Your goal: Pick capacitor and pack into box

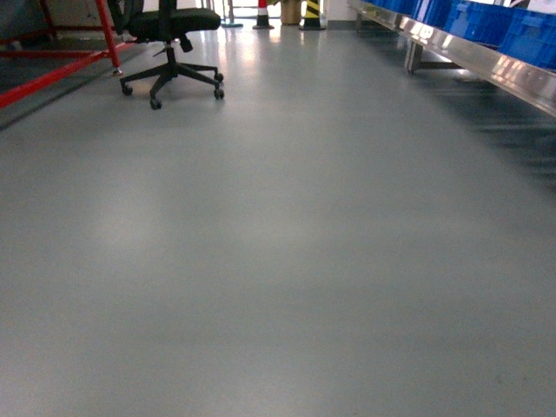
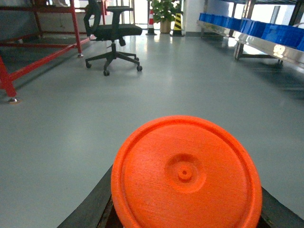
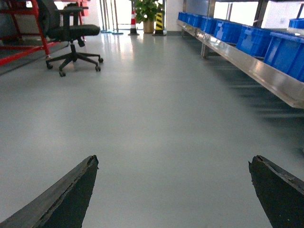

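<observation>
So the capacitor (image 2: 185, 173) was sitting in the left gripper (image 2: 185, 209). From the left wrist cam you only got it end-on: a round orange-red face with a raised rim and a little boss in the middle, filling most of the lower frame. A dark finger (image 2: 92, 206) showed on each side of it, pressed up against its edges, so that claw was closed around the piece and carrying it above the floor (image 1: 278, 261).

The right gripper (image 3: 173, 194) was spread wide, with one black fingertip (image 3: 71, 194) low on the left of its view and the other far over on the right. There was just bare grey floor between them, so it had hold of nothing.

As for the room, it had a shiny grey floor. A black office chair (image 1: 169, 52) on casters stood off to the left beside a red metal frame (image 1: 52, 65). A row of blue crates (image 1: 486, 22) ran along a long steel rack (image 1: 486, 65) on the right. Way at the back there was a red and white traffic cone (image 1: 262, 13), a yellow and black striped post (image 1: 312, 13) and a potted plant (image 2: 165, 9). The rack side of the head view looked a bit smeared.
</observation>
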You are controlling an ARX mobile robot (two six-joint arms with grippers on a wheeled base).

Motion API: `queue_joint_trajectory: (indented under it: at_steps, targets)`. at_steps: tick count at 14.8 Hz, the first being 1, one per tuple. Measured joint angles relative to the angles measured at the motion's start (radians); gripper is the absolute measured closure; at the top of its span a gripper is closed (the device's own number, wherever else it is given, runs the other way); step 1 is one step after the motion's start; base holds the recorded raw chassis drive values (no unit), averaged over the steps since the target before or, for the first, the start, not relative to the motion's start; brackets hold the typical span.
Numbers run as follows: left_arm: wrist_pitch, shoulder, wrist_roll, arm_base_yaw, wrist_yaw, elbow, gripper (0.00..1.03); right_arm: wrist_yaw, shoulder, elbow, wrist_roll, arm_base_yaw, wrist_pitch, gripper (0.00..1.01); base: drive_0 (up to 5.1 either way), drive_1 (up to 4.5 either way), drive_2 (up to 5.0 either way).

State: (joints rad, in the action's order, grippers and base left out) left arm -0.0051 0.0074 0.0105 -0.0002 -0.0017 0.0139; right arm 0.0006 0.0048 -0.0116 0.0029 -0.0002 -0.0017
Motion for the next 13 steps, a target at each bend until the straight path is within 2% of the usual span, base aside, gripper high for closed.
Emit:
queue_joint_trajectory:
  at_steps: [13]
  targets:
    - [-0.002,0.0,0.0,0.0,0.002,0.0,0.59,-0.001,0.0,0.0,0.0,0.0,-0.002,0.03,-5.0,2.47,2.5]
